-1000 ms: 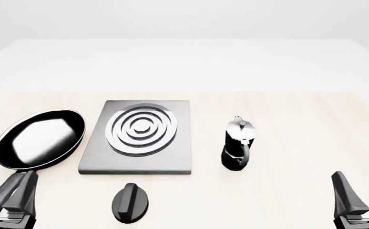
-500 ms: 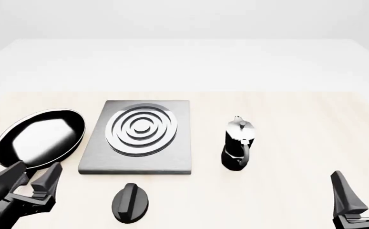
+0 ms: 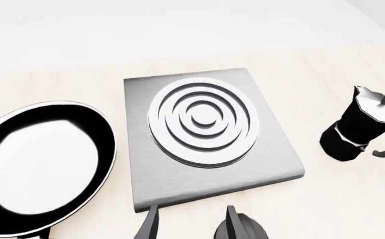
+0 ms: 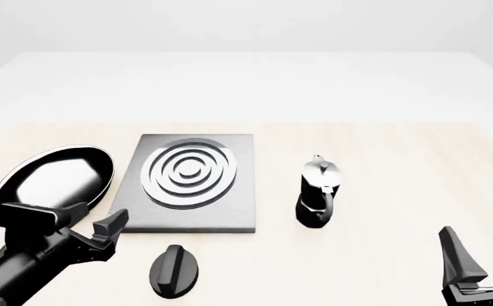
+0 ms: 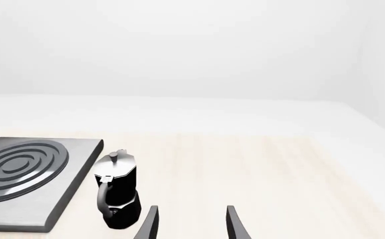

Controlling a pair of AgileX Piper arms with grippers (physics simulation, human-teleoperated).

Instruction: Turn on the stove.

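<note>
On my front view the pale wooden table [image 4: 399, 166] fills the lower half, and the stove slab [image 4: 187, 183] lies flat on it left of centre, silver burner rings [image 4: 188, 171] facing up. Just beside its left edge sits the black frying pan [image 4: 53, 185], close to the slab but I can't tell whether they touch. My left arm comes in over the near-left corner, its left gripper [image 4: 81, 223] released, fingers spread with nothing between them, hanging in front of the pan and to the left of the knob. The moka pot [image 4: 319, 191] stands upright to the right of the slab, clearly apart from it. My right gripper [image 4: 483, 255] sits low at the near-right edge, also slack and empty (both fingers stand well apart). The stove's knob [image 4: 174, 271] lies on the table just in front of the slab's near edge, separate from it, its ridge pointing roughly away from me.
</note>
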